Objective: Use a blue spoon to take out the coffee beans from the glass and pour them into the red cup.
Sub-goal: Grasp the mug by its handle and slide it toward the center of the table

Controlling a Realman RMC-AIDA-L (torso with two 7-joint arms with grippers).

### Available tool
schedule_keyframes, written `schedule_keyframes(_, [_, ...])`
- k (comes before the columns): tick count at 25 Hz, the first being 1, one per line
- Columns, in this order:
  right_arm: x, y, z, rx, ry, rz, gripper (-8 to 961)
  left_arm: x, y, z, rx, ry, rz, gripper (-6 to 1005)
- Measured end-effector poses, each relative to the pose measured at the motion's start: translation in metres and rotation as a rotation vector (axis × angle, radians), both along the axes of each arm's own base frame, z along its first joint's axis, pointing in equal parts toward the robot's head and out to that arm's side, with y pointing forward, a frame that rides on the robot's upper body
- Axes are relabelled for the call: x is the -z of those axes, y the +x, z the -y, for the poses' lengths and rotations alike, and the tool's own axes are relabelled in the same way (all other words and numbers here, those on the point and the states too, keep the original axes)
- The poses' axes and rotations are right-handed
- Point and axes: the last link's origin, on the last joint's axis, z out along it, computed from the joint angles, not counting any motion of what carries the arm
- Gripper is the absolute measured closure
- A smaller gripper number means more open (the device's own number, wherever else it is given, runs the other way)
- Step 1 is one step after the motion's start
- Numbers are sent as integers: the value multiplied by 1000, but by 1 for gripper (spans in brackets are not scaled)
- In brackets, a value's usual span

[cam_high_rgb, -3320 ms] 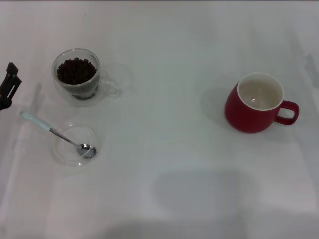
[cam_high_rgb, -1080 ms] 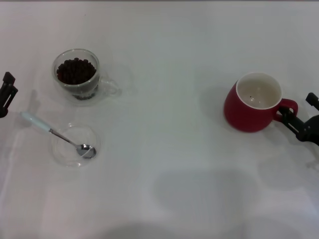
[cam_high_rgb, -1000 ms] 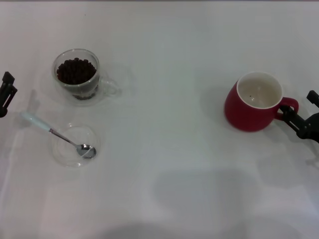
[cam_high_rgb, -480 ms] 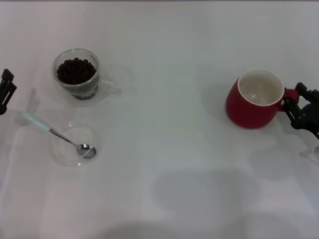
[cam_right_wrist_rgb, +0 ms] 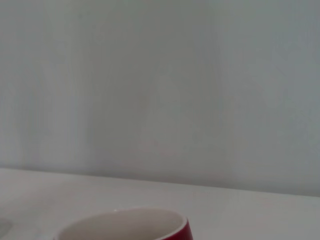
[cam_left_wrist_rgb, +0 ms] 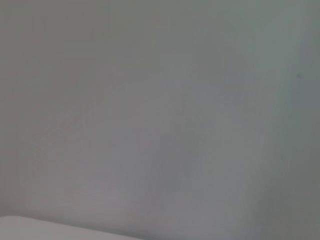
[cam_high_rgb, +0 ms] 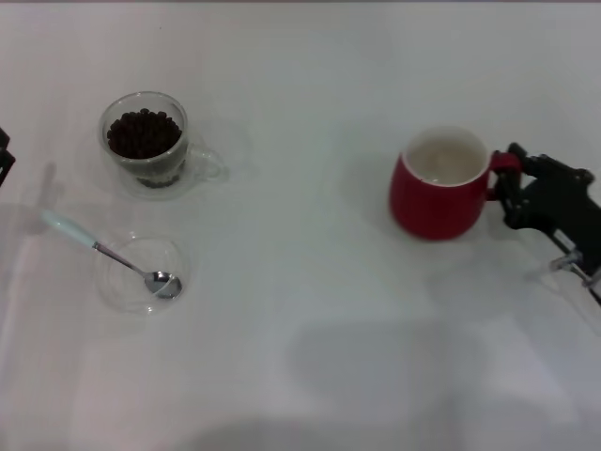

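Head view: the right hand (cam_high_rgb: pixel 515 188) is closed on the cup's (cam_high_rgb: pixel 439 185) handle, right of centre on the counter (cam_high_rgb: pixel 310 310). Far left, the glass (cam_high_rgb: pixel 146 143) holds beans (cam_high_rgb: pixel 143 133); nearer, the spoon (cam_high_rgb: pixel 108 252) rests in a dish (cam_high_rgb: pixel 141 274). The left hand (cam_high_rgb: pixel 4 155) is barely visible; its state can't be told.

Right wrist view: only the cup's rim (cam_right_wrist_rgb: pixel 125 226) shows.

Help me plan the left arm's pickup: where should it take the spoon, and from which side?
Grip the pale blue handle of the spoon, coming from above on the robot's left. The handle slants up over the dish rim, off the table and clear, while the metal bowl lies inside the dish. The left hand is nearest.
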Motion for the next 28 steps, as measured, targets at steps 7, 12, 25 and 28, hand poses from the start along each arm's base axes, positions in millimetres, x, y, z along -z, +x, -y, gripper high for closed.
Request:
schedule_keyframes(7, [18, -24, -8, -93, -74, 11, 761, -3, 3, -5, 14, 11, -5, 122])
schedule_keyframes(12, [30, -37, -13, -141, -126, 17, 756, -2, 5, -7, 22, 10, -5, 122])
schedule_keyframes(25, [38, -41, -9, -206, -201, 66, 744, -2, 4, -5, 17, 10, 5, 123])
schedule_keyframes(28, [38, -41, -9, -206, -203, 69, 698, -2, 4, -5, 18, 11, 5, 123])
